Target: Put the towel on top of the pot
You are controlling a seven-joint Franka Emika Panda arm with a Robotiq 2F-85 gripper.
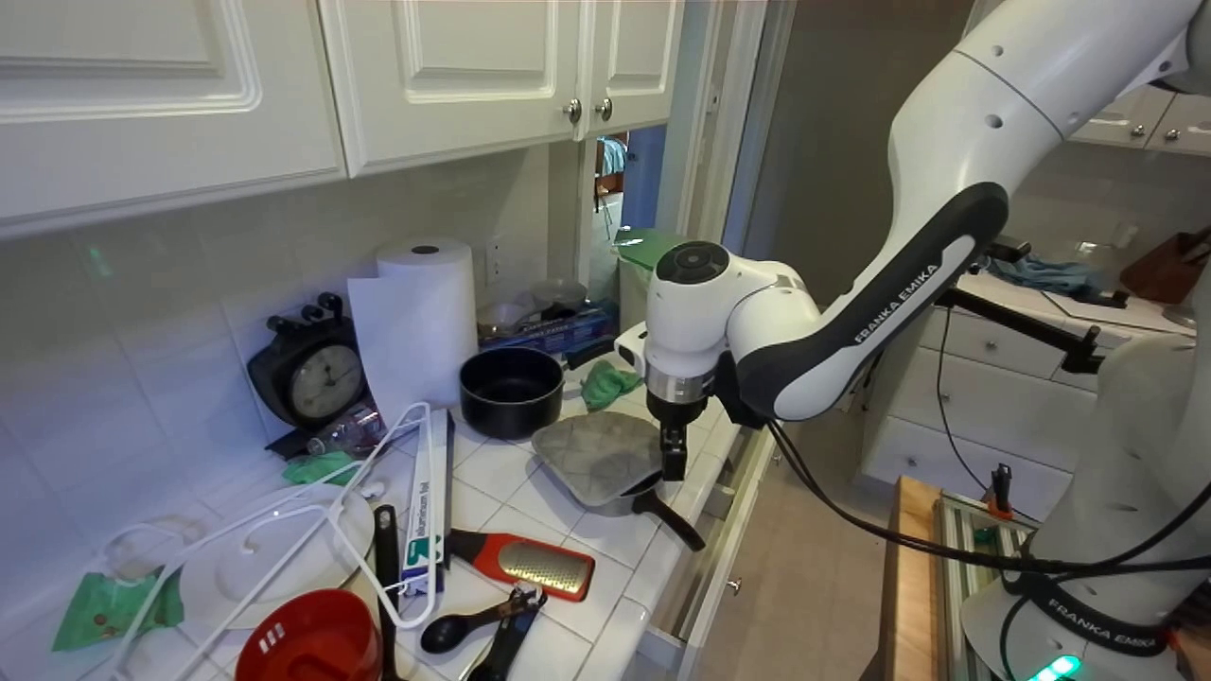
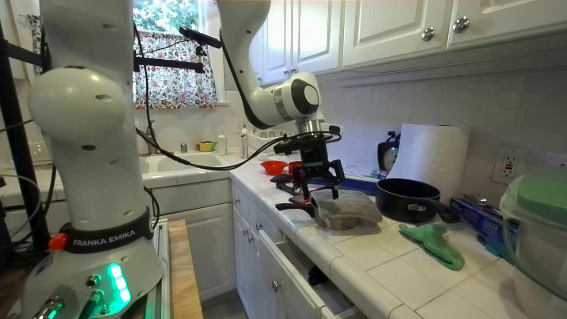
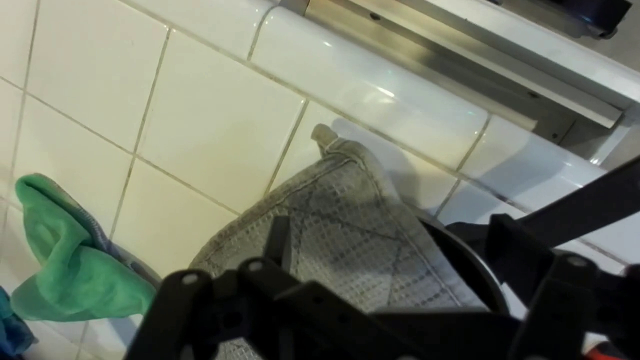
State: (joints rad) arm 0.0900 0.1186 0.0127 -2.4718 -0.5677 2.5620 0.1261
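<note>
Grey towel (image 1: 596,454) covers the pot (image 2: 340,223), 1 edge bare; the tool (image 2: 320,196) stands spread, gripping nothing; likely gripping the towel comes next.

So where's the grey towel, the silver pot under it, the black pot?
Towel (image 3: 345,240), in the wrist view: upper face.
Silver pot (image 2: 340,222), in an exterior view: side wall.
Black pot (image 1: 511,416), in an exterior view: outer wall.
</note>
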